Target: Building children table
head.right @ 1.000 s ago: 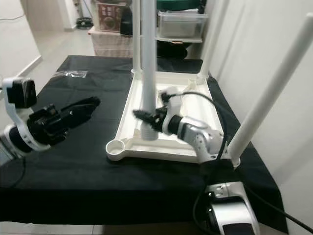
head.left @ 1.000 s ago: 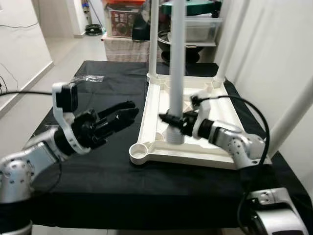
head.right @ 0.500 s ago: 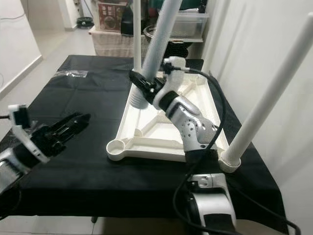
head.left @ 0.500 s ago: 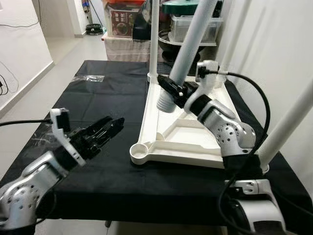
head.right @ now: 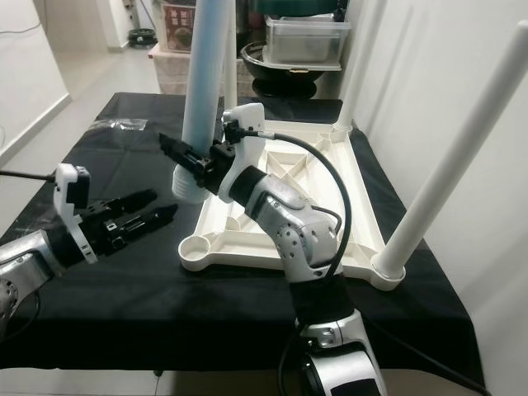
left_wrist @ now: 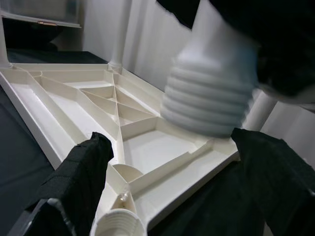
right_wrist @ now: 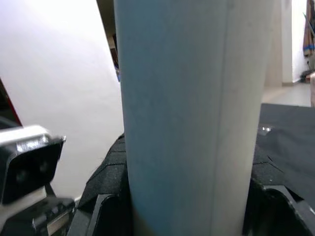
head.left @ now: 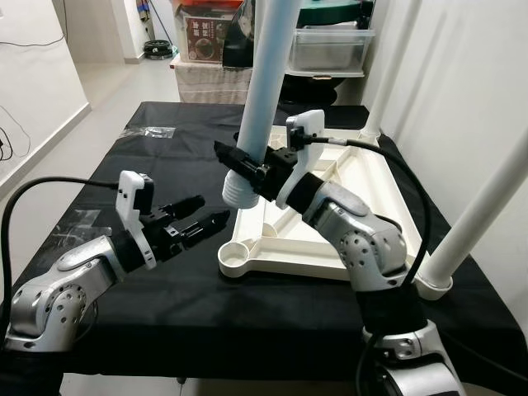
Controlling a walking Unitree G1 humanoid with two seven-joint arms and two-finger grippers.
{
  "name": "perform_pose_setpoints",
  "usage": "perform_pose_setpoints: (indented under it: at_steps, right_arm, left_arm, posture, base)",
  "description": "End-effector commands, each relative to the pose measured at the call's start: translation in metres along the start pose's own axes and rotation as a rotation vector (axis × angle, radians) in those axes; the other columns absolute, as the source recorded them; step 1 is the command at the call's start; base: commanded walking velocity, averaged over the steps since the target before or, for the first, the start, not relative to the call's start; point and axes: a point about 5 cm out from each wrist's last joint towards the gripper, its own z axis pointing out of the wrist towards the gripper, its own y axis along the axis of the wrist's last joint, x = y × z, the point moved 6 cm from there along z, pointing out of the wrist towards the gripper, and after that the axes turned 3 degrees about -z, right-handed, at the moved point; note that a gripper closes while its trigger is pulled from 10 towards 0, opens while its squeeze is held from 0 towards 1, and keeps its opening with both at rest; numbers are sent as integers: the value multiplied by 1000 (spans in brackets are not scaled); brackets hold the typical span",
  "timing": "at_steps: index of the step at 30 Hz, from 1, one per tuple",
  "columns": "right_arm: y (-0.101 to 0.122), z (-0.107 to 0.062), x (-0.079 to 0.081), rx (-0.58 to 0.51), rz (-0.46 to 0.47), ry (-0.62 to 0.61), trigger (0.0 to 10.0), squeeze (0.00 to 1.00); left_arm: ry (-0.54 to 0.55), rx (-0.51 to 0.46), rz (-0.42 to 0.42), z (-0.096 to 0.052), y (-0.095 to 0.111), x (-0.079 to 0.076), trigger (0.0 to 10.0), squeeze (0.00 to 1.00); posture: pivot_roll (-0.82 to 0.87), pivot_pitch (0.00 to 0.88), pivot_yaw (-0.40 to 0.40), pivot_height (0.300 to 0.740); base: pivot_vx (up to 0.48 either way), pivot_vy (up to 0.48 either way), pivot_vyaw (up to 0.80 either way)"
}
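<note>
A white children's table top (head.left: 330,252) lies upside down on the black-covered table (head.left: 165,165). My right gripper (head.left: 245,167) is shut on a pale table leg (head.left: 266,82), close to its threaded end (head.left: 238,190). It holds the leg nearly upright, just above and behind the empty front-left corner socket (head.left: 234,252). In the right wrist view the leg (right_wrist: 192,113) stands between both fingers (right_wrist: 106,196). My left gripper (head.left: 198,219) is open and empty, pointing at that corner from the left. The left wrist view shows the socket (left_wrist: 118,227) and the threaded end (left_wrist: 211,98).
Three legs are fitted and stand up: one at the front-right corner (head.left: 487,198), one at the back right (head.left: 381,74), one at the back left. A clear plastic bag (head.left: 154,132) lies at the table's far left. Boxes and bins (head.left: 206,37) stand behind. A white wall runs along the right.
My right gripper lifted the leg from the middle of the table top and carried it left, toward the front-left corner. My left gripper swung in closer to that corner.
</note>
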Motion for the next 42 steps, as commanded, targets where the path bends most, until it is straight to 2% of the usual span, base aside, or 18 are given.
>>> perform_pose_setpoints:
  at_steps: [1,4,7,11,12,14,21,26,27,28,29,30,42]
  right_arm:
    - [0,1,7,5,-21,21,0,0]
    - [-6,1,9,30,-21,21,0,0]
    - [-8,1,10,37,-19,23,0,0]
    - [-9,2,15,41,5,33,0,0]
    - [-8,4,18,39,9,38,0,0]
    - [-8,5,19,38,7,43,0,0]
    - [-3,7,34,28,4,104,0,0]
    - [-4,6,38,32,10,115,0,0]
    - [-7,6,40,40,18,120,0,0]
    - [-9,5,41,43,21,124,0,0]
    - [-9,5,41,43,21,124,0,0]
    - [-10,5,44,47,24,130,0,0]
    - [-18,4,45,69,32,127,0,0]
  left_arm:
    - [-6,8,23,2,0,1,10000,0]
    - [-79,-3,13,10,2,-10,10000,0]
    - [-96,-3,12,12,1,-12,10000,0]
    - [-141,39,13,16,-9,-16,10000,0]
    - [-193,73,-3,17,-16,-22,10000,0]
    - [-218,92,-11,17,-20,-26,10000,0]
    - [-170,84,11,20,-21,-15,10000,0]
    - [-141,44,40,21,-15,-10,10000,0]
    - [-121,8,50,23,-9,-6,5255,0]
    - [-121,-4,52,23,-7,-6,3569,0]
    - [-121,-4,52,23,-7,-6,3569,0]
    - [-129,-10,56,23,-5,-7,0,0]
    - [-171,-5,83,26,-3,-15,0,0]
  posture:
    - [8,0,-35,740]
    - [8,0,-38,740]
    - [8,0,-38,740]
    - [-2,0,-35,740]
    - [-9,0,-28,740]
    - [-9,0,-28,740]
    - [-8,0,-27,740]
    - [-5,0,-34,740]
    - [-5,0,-34,740]
    - [-5,0,-34,740]
    - [-5,0,-34,740]
    - [-5,0,-35,740]
    - [-3,0,-34,740]
  base:
    - [0,0,0]
    - [0,0,0]
    - [0,0,0]
    - [0,0,0]
    - [0,0,0]
    - [0,0,0]
    - [0,0,0]
    - [0,0,0]
    - [0,0,0]
    - [0,0,0]
    - [0,0,0]
    - [0,0,0]
    - [0,0,0]
